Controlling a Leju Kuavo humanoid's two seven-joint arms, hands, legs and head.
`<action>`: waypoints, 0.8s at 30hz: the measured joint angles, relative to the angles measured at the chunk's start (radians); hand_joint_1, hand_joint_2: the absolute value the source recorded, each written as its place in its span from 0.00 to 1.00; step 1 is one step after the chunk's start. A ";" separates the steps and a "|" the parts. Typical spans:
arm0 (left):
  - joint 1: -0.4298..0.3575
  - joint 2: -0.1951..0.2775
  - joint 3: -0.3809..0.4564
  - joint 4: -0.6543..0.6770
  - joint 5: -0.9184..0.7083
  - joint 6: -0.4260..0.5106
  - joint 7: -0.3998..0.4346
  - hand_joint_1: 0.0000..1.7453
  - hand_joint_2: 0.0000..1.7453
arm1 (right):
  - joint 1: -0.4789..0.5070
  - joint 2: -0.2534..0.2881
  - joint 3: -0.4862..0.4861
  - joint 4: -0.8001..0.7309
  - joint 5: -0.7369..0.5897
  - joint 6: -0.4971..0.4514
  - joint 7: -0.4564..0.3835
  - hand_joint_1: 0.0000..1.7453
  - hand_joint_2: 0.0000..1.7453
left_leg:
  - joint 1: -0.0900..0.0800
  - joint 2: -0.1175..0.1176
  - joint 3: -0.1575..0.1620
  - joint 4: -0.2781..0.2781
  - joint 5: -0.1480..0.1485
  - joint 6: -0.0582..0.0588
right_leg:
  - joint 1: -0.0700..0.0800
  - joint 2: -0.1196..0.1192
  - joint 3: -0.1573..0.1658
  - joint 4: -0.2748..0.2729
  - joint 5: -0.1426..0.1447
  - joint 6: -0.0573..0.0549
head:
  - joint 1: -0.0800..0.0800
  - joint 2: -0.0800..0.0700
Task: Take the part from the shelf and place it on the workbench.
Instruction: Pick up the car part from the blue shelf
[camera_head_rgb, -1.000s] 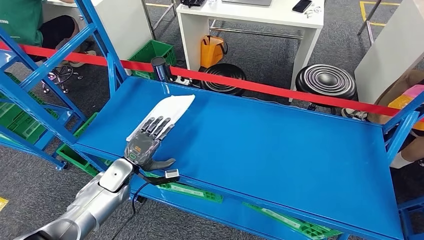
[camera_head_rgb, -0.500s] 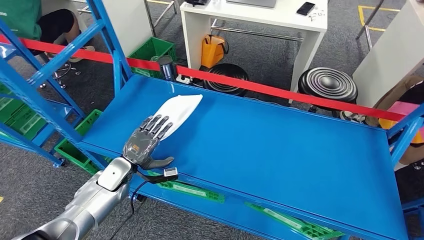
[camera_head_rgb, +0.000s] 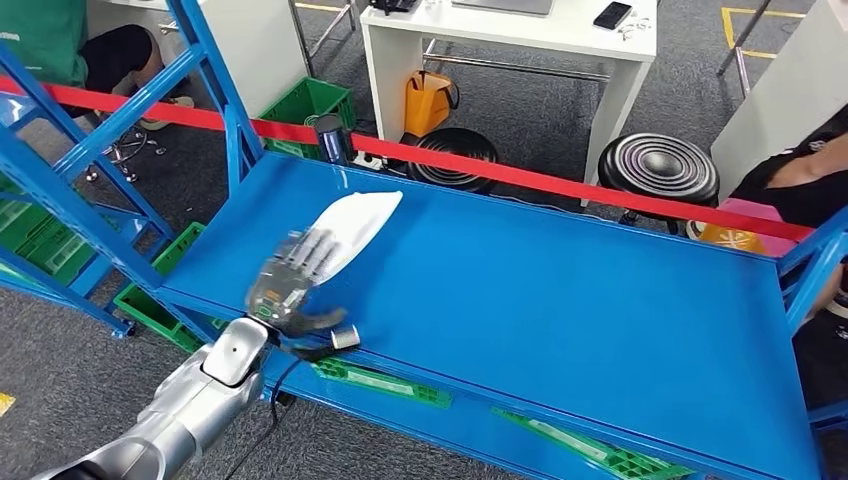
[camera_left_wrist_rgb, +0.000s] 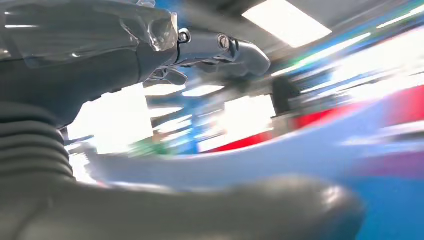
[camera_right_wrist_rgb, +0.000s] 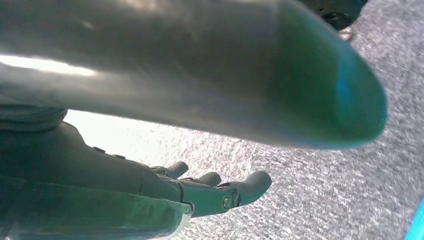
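The part (camera_head_rgb: 358, 222), a long white flat piece, lies on the blue shelf (camera_head_rgb: 560, 290) near its left end. My left hand (camera_head_rgb: 292, 283) hovers over the part's near end, fingers stretched out and apart, thumb off to the side, and it looks blurred. The left wrist view shows that hand's thumb and fingers (camera_left_wrist_rgb: 220, 50) apart above the blurred shelf, with the part showing between them. My right hand (camera_right_wrist_rgb: 210, 192) hangs over grey carpet, fingers loosely extended and holding nothing.
Blue uprights (camera_head_rgb: 215, 90) frame the shelf's left end, and a red bar (camera_head_rgb: 560, 185) runs along its far side. Green crates (camera_head_rgb: 305, 105) sit below and behind. Two black stools (camera_head_rgb: 655, 165) and a white table (camera_head_rgb: 500, 30) stand beyond. People sit at far left and right.
My left hand has shifted slightly over the part's near end and is now motion-blurred. The head camera has shifted slightly, and the person at right has moved.
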 joint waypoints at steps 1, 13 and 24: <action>-0.001 0.002 0.005 0.017 -0.007 0.000 0.060 0.00 1.00 | 0.002 0.000 0.000 -0.007 -0.006 -0.010 -0.001 0.00 0.00 | 0.005 0.000 -0.033 0.071 -0.033 -0.008 | 0.000 0.001 0.000 0.000 -0.001 -0.003 | -0.001 0.000; -0.040 0.015 0.014 0.088 -0.046 0.000 0.137 0.00 1.00 | 0.007 -0.008 0.001 -0.065 -0.015 -0.042 -0.002 0.00 0.00 | 0.007 0.000 0.063 -0.136 0.076 0.024 | 0.000 0.002 0.014 -0.009 -0.007 0.025 | 0.001 0.000; -0.043 0.008 0.015 0.111 -0.052 0.000 0.153 0.00 1.00 | 0.013 -0.030 0.004 -0.081 -0.021 -0.048 -0.002 0.00 0.00 | -0.009 -0.002 0.074 -0.137 0.081 0.028 | 0.006 -0.002 0.022 -0.003 -0.015 0.029 | 0.004 0.000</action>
